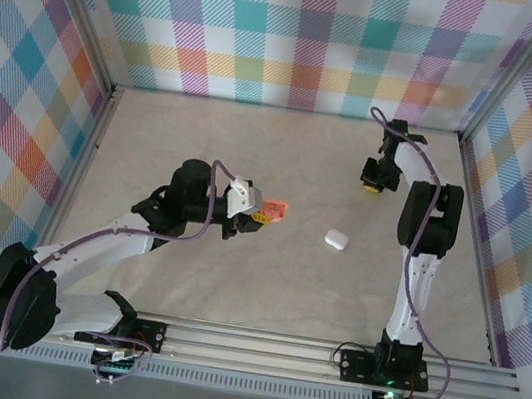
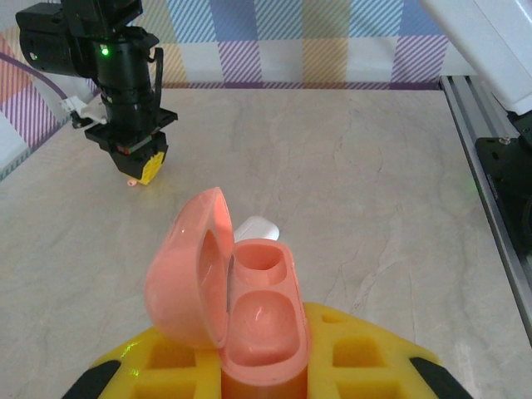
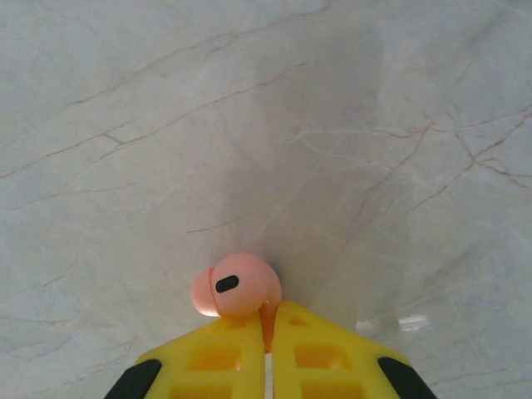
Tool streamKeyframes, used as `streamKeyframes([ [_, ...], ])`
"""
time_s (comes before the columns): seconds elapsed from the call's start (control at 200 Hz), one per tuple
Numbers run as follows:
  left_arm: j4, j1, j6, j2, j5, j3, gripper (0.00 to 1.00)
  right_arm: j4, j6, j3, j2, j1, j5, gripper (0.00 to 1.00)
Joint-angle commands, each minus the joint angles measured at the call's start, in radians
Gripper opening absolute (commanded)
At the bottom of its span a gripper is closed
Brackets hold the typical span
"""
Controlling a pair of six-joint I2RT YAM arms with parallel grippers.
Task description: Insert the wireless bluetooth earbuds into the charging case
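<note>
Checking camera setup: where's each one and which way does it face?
Top: above and behind, facing down on the table; left arm, right arm show.
Left wrist: faces across the table; its fingers hold the open pink case.
Right wrist: faces down; its fingers pinch an earbud.
Shared: top and left wrist both show the white case, right gripper.

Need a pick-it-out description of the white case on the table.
On the beige marbled tabletop, look just right of centre in the top view. The small white rounded case lies there unheld; the similar salmon-pink open hinged case is clamped in the left gripper.
</note>
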Motion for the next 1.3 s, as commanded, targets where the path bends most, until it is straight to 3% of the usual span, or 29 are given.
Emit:
streamKeyframes([
  [0.0,0.002,-0.005,0.002,-0.045,0.014,0.004,0.00,-0.069,-0.024,-0.067,-0.023,0.027,-0.044,0.05],
  [0.285,-0.038,-0.006,-0.010,-0.119,-0.010,-0.027,0.00,0.003,-0.039,-0.299,-0.185,0.095,-0.101,0.01],
  [0.575,-0.036,-0.012,-0.034,-0.152,-0.010,-0.047,0.00,0.020,0.000,-0.490,-0.279,0.186,-0.105,0.09],
  [0.855,-0.044,-0.029,-0.035,-0.147,-0.020,-0.033,0.00,0.017,0.001,-0.465,-0.290,0.188,-0.135,0.28],
  [1.3,-0.050,-0.045,-0.030,-0.118,-0.034,-0.011,0.00,0.000,-0.045,-0.394,-0.285,0.188,-0.108,0.32],
])
